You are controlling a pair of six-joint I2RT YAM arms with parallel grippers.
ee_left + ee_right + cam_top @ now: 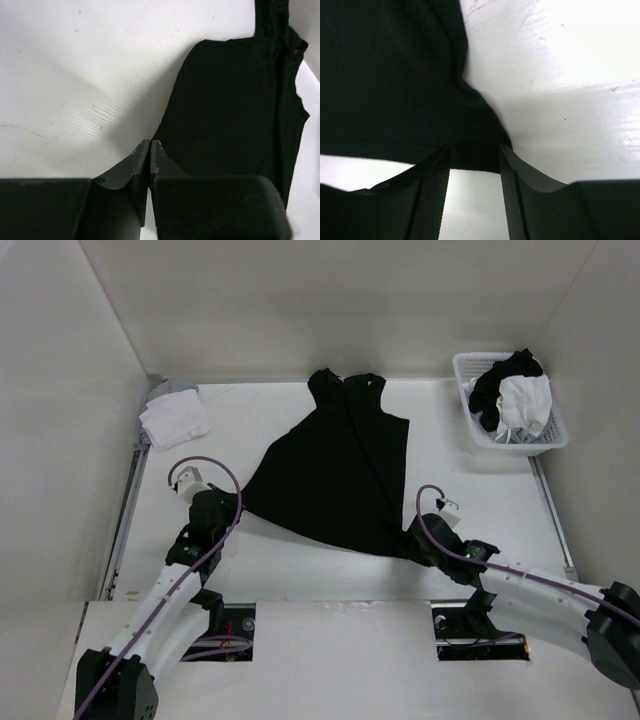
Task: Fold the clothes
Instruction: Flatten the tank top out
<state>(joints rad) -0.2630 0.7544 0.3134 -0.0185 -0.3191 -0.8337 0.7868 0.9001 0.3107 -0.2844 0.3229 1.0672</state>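
The clothes, a black tank top, lie spread on the white table with the straps at the far end and the hem toward me. My left gripper sits at the hem's left corner. In the left wrist view the left gripper is shut, with the corner of the clothes meeting its tips. My right gripper is at the hem's right corner. It stands open, one finger on each side of a bunched stretch of the clothes, with the hem edge running between the tips.
A white basket holding black and white garments stands at the back right. A folded white and grey cloth pile lies at the back left. White walls close in the table on three sides.
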